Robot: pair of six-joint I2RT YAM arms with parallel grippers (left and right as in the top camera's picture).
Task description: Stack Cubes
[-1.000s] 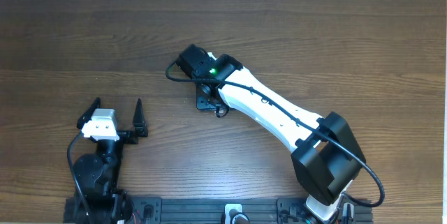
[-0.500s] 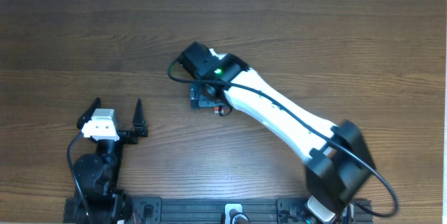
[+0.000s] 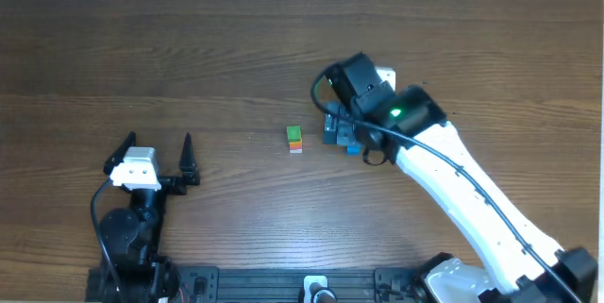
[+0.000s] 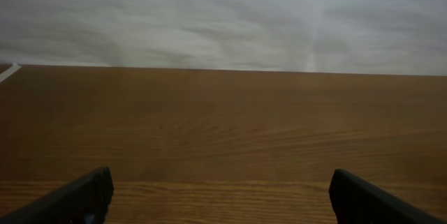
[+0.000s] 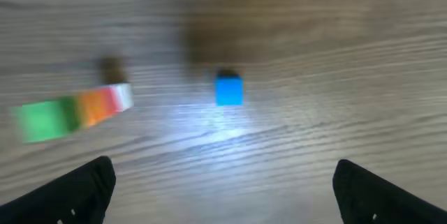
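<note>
Gap btwn stack [image 3: 294,139] & blue cube [image 5: 228,89]

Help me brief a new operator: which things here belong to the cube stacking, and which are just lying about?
Part of the job: green-topped cube stack; blue cube beside it; right gripper, open above the blue cube.
Not in play: left gripper, open, near its base; wooden table.

We log the right arm [image 3: 453,194]: white shell, black joints, black cable [image 3: 491,210], lit green LED [image 3: 397,112]. The left gripper [image 3: 159,138] has black tapered fingers [image 3: 188,154] and a white wrist block [image 3: 138,167].
</note>
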